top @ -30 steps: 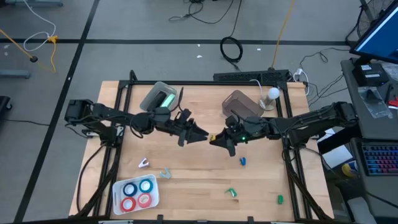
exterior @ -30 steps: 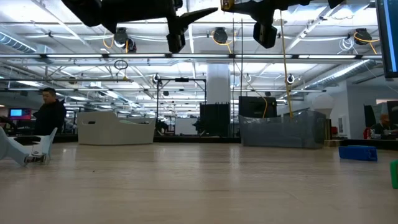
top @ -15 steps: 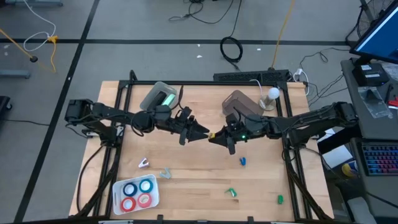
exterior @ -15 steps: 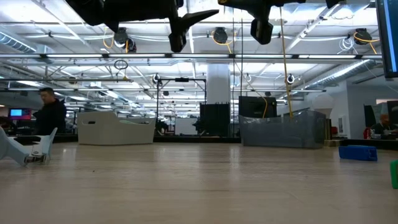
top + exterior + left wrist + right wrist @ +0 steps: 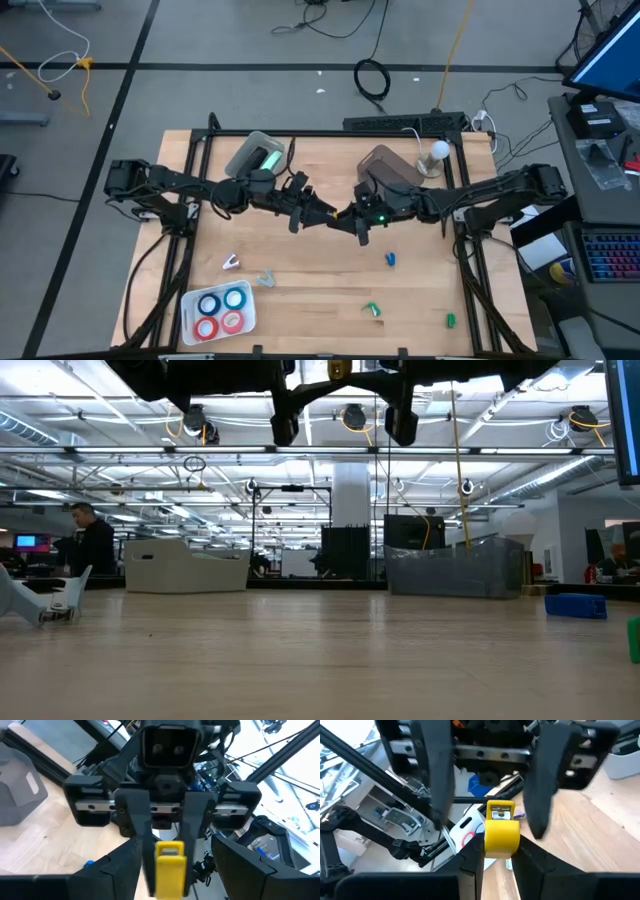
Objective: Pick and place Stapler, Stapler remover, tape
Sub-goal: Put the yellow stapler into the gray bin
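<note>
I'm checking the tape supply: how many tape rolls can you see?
4, all in the white tray at the table's front left: two blue, two red. None seen elsewhere.

Both arms meet mid-table, left gripper jaws spread wide, right gripper jaws clamped

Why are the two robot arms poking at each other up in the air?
They seem to be passing something over. The right gripper is shut on a small yellow thing, held above the middle of the wooden table. The left gripper is open right in front of it, fingers on either side, not closed yet. Below, the blue and red tape rolls sit in a white tray.
</note>
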Motion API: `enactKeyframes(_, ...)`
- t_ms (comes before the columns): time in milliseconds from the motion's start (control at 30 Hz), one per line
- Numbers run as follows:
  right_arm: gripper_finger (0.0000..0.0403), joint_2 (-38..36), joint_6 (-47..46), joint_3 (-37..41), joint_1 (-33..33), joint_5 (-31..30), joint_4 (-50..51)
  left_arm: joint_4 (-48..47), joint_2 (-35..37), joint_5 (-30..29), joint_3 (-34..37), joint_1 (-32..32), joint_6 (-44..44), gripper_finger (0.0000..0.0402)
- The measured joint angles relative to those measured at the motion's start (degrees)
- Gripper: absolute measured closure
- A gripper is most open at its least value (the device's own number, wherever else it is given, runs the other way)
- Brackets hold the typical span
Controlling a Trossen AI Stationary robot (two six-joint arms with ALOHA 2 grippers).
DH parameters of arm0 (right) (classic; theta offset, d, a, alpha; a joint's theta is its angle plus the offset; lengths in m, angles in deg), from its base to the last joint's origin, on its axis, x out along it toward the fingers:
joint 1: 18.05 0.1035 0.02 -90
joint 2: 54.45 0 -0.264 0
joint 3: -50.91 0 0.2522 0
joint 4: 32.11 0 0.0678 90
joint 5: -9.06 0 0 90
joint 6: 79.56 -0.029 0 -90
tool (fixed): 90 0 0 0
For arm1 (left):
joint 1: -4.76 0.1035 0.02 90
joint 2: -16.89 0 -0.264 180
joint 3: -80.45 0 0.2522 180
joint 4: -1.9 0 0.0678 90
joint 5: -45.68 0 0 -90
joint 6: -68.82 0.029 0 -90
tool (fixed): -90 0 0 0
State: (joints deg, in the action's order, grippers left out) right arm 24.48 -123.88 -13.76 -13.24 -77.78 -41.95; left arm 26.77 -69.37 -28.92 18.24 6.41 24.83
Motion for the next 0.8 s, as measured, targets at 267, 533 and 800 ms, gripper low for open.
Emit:
enactKeyframes(267,0.0334,0.0,0.0,0.0,-0.8,-0.1,-1.5,-1.9,0.0,0.0,0.0,0.0,-1.1,0.0160)
enactKeyframes(533,0.0334,0.0,-0.2,0.0,-0.9,0.0,-1.4,-1.9,0.0,0.3,0.0,1.0,-2.4,0.0161)
enactKeyframes(800,0.0332,0.0,-0.4,0.0,-0.9,0.0,-1.4,-1.5,0.0,1.6,0.0,1.7,-3.3,0.0199)
